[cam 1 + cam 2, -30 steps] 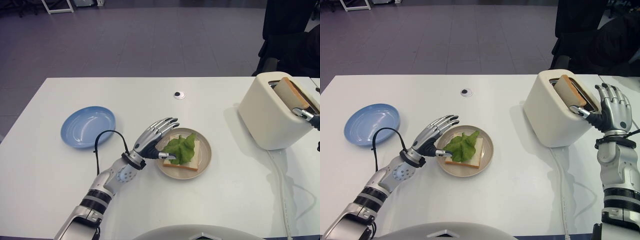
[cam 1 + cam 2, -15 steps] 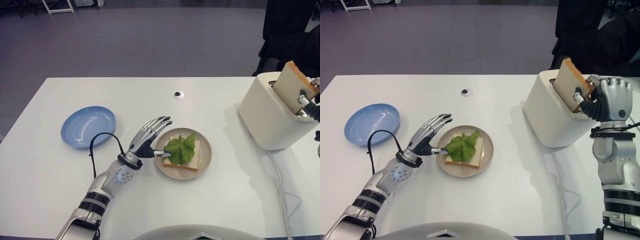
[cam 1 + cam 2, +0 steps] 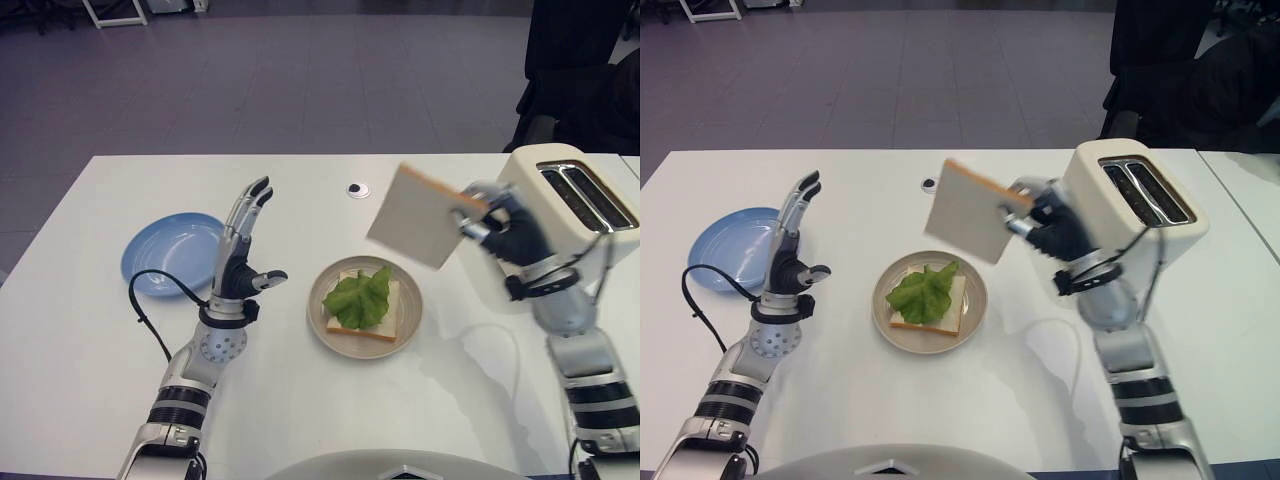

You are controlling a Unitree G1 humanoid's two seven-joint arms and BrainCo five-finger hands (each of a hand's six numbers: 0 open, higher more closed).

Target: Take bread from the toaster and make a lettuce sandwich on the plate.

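Swinging bread point(image 3: 418, 215) leftward (left hand point(image 3: 241, 268) raised)

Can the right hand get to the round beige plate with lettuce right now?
Probably yes. The right hand, gripping a square bread slice, hangs near the round beige plate; nothing lies between, and the left hand is raised aside.

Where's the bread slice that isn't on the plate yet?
Left eye view, right of centre: the bread slice is held in the air by the right hand, left of the toaster, near the plate's far right rim.
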